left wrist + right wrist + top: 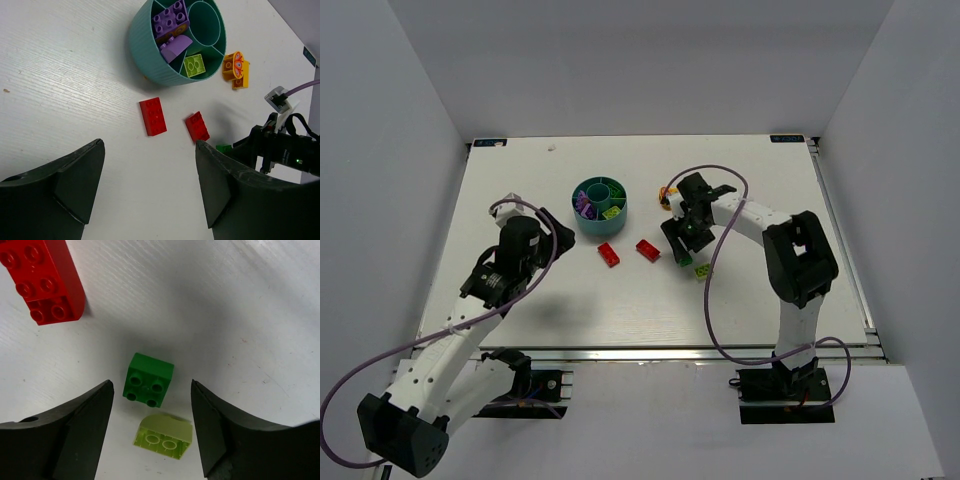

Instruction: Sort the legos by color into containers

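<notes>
The round teal bowl [601,205] holds purple bricks [172,22] in one compartment and a lime brick [194,65] in another. Two red bricks [608,255] [648,249] lie on the table in front of it. My right gripper [151,405] is open and hangs low over a dark green brick [148,379] and an overturned lime brick [164,436], both between its fingers; it touches neither. Orange bricks [667,197] lie right of the bowl. My left gripper [150,190] is open and empty, left of the bowl and the red bricks.
The bowl's outer wall [150,60] is close to the nearer red brick [153,116]. One of the two red bricks shows at the right wrist view's top left. A purple cable loops over the right arm [720,220]. White walls enclose the table.
</notes>
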`<action>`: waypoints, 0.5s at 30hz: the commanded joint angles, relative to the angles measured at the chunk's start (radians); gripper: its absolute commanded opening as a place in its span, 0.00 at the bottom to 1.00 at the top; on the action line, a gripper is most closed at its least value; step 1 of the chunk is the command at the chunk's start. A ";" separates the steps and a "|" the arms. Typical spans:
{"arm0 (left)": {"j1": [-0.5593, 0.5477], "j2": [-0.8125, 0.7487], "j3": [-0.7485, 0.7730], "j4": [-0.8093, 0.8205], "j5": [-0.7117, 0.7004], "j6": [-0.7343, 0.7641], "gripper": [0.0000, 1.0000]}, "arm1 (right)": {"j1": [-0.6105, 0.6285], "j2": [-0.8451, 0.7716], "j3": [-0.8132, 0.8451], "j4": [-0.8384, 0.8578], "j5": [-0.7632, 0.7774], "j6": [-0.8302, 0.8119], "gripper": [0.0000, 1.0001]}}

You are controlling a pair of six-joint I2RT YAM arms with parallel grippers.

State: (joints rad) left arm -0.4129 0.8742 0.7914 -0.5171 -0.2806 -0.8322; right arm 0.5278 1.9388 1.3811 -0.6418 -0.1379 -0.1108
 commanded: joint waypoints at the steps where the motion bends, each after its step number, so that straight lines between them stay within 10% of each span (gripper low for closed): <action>1: 0.005 -0.029 -0.020 -0.012 -0.012 -0.041 0.82 | 0.014 0.008 0.058 -0.024 0.023 0.022 0.68; 15: 0.005 -0.081 -0.060 -0.034 -0.019 -0.070 0.82 | 0.038 0.035 0.050 -0.028 0.029 0.000 0.39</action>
State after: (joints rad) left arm -0.4129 0.8150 0.7437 -0.5331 -0.2817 -0.8898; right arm 0.5648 1.9713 1.3987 -0.6548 -0.1112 -0.0956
